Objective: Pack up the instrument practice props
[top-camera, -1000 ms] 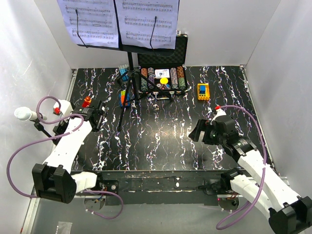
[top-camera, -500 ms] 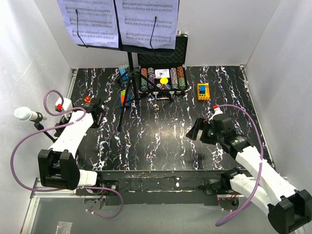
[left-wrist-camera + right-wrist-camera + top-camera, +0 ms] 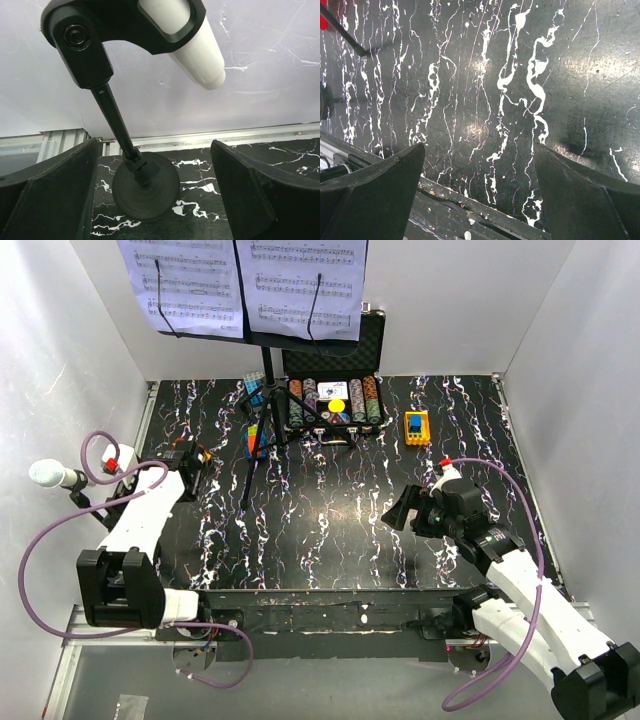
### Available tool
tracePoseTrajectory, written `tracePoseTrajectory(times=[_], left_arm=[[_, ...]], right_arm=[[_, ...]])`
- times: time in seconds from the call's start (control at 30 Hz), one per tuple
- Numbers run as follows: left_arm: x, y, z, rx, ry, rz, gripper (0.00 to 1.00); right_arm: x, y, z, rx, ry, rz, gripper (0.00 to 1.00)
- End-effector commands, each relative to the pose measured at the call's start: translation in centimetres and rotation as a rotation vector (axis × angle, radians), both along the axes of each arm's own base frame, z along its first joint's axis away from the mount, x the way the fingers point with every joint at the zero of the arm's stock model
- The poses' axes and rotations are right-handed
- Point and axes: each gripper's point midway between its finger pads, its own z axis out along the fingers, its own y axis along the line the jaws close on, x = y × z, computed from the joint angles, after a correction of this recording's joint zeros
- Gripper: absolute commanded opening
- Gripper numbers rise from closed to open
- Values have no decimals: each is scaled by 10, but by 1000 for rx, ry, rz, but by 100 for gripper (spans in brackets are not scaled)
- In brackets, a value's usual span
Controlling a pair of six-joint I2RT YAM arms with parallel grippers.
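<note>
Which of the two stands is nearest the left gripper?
The round-based microphone stand at the far left; the tripod music stand is farther back.

Overhead, the sheet-music pages [image 3: 195,285] run off the twelve o'clock edge and cover most of the desk of the music stand [image 3: 267,380]. Left wrist view now: the microphone [image 3: 199,52] loses its head past twelve o'clock. Right wrist, ten o'clock corner: a red scrap [image 3: 323,15], too cropped to name.
</note>
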Motion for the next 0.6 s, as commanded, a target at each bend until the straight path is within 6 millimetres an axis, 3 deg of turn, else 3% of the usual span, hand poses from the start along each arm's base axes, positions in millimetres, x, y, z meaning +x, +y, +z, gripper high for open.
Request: tracePoseTrajectory(times=[0.0,0.17,0.33,0.57], left_arm=[[-24,10,13,85,219,15,96],[-14,10,13,97,243,16,96],[-9,13,25,129,235,15,93],[-19,17,41,159,231,20,91]], right_arm=[[4,5,8,28,-52,20,98],[1,3,10,26,-66,11,98],[1,3,11,23,-89,13,98],[-1,2,8,31,-111,5,98]])
